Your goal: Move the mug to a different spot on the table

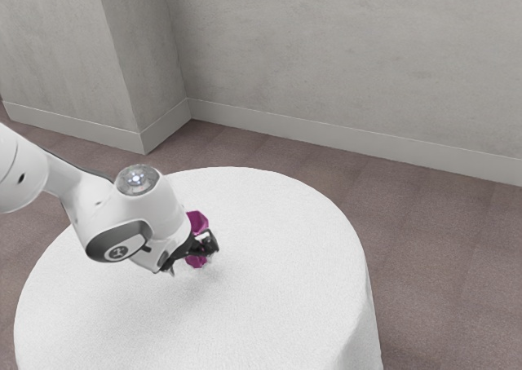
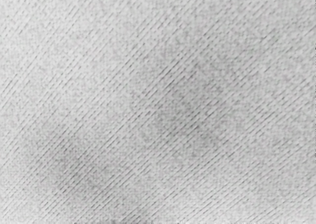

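Magenta mug (image 1: 196,220) lies between the middle and far edge of the round white cloth-covered surface (image 1: 285,305), partly hidden by the white arm's (image 1: 122,215) black jaws. Whether they clench it cannot be told.

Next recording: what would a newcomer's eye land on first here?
The magenta mug stands out most, the one spot of colour, partly hidden behind the black claw near the middle of the round white table. Next is the white arm reaching in from the exterior view's left. The wrist view looks closely at the table's woven cloth.
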Tool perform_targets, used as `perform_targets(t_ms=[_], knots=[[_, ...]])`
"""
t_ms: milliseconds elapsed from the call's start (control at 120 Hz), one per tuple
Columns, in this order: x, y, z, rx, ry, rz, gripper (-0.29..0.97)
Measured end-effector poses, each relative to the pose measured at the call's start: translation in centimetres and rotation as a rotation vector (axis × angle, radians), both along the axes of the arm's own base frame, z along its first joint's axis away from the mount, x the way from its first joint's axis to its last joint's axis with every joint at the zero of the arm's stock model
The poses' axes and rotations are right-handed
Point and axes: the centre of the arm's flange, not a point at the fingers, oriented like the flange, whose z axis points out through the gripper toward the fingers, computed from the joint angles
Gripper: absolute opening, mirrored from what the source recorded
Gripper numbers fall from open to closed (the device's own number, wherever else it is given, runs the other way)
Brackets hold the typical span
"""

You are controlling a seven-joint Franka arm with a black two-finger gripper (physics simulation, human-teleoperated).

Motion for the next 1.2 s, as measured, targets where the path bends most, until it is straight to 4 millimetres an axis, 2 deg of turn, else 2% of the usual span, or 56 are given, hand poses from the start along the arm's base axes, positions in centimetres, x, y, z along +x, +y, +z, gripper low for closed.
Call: perform_targets(t_ms=[108, 283, 367, 483, 617, 683, 767, 825, 967, 1058, 1200], knots=[[-0.5, -0.2, 1.3, 0.006, -0.021, 0.005, 0.64], [-0.8, -2.3, 7.0, 0.031, -0.113, 0.003, 0.66], [-0.9, -3.1, 8.4, 0.009, -0.103, 0.066, 0.67], [2.2, -2.0, 12.2, -0.099, -0.049, 0.3, 0.67], [5.2, -1.1, 15.5, -0.207, 0.088, 0.514, 0.68], [6.1, -0.9, 17.7, -0.239, 0.145, 0.6, 0.68], [6.6, -0.6, 20.6, -0.261, 0.199, 0.701, 0.68], [6.6, -0.4, 21.8, -0.263, 0.23, 0.764, 0.68], [7.3, 0.1, 26.8, -0.29, 0.223, 0.885, 0.68], [7.2, 0.5, 28.4, -0.294, 0.228, 0.951, 0.68], [6.9, 0.7, 29.2, -0.292, 0.244, 1.032, 0.68]])
